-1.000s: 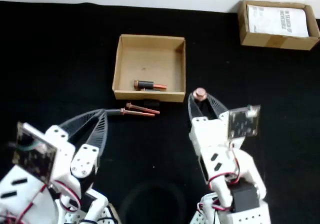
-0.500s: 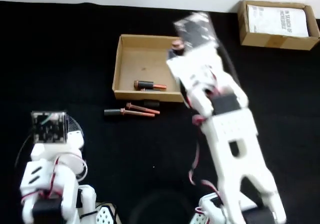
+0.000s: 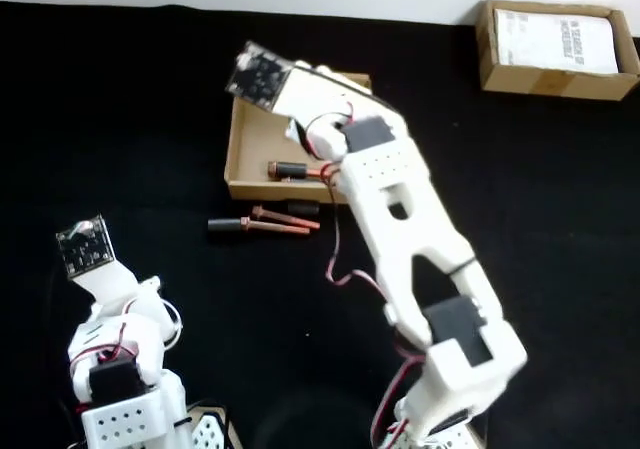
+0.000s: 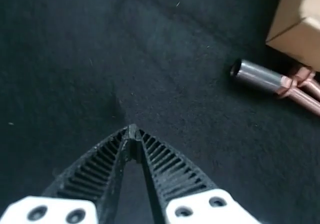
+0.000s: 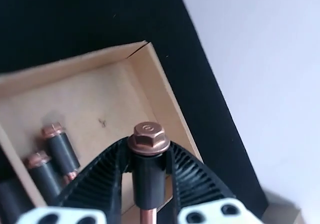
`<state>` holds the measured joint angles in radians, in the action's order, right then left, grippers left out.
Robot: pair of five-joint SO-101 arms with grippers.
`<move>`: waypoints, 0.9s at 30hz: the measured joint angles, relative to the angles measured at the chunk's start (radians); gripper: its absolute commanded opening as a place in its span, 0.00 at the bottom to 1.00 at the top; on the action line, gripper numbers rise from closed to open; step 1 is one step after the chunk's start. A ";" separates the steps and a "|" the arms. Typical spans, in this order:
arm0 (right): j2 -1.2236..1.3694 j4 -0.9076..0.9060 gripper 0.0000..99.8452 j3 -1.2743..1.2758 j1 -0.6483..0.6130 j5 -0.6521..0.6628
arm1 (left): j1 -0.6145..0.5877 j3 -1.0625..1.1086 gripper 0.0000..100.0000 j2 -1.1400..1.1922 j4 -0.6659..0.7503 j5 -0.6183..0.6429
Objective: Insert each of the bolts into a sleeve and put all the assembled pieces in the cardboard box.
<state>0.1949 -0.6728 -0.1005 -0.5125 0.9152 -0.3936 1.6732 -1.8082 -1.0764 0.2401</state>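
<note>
Hovers over the cardboard box (image 3: 232, 139) with the right gripper (image 5: 147, 154) clamped on a sleeved bolt (image 5: 148, 176), swung there from just off its near-right corner, left gripper (image 4: 132, 133) closed, empty, pulled back near-left from the loose bolts (image 3: 268, 225), apparently ready to drop it in.

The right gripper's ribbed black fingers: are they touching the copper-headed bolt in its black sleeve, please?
Touching. The right wrist view shows fingers of the right gripper pressing the black sleeve below the bolt head.

matt black cloth table (image 3: 120, 119), dull brown cardboard box (image 5: 156, 87), glossy coppery metal bolt (image 5: 148, 136), matt black sleeve (image 5: 148, 184).
</note>
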 measured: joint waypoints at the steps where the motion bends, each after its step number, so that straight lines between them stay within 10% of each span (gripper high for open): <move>1: 0.032 0.000 0.01 -0.020 0.000 0.025 | -0.005 0.002 0.01 0.000 0.037 -0.002; 27: 0.542 -0.035 0.13 -0.396 0.000 -0.015 | -0.035 0.005 0.01 -0.002 0.094 0.008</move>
<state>0.7365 -0.7081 -0.4964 -0.5125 0.8999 -0.4289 1.6778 -1.8098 -0.9828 0.2478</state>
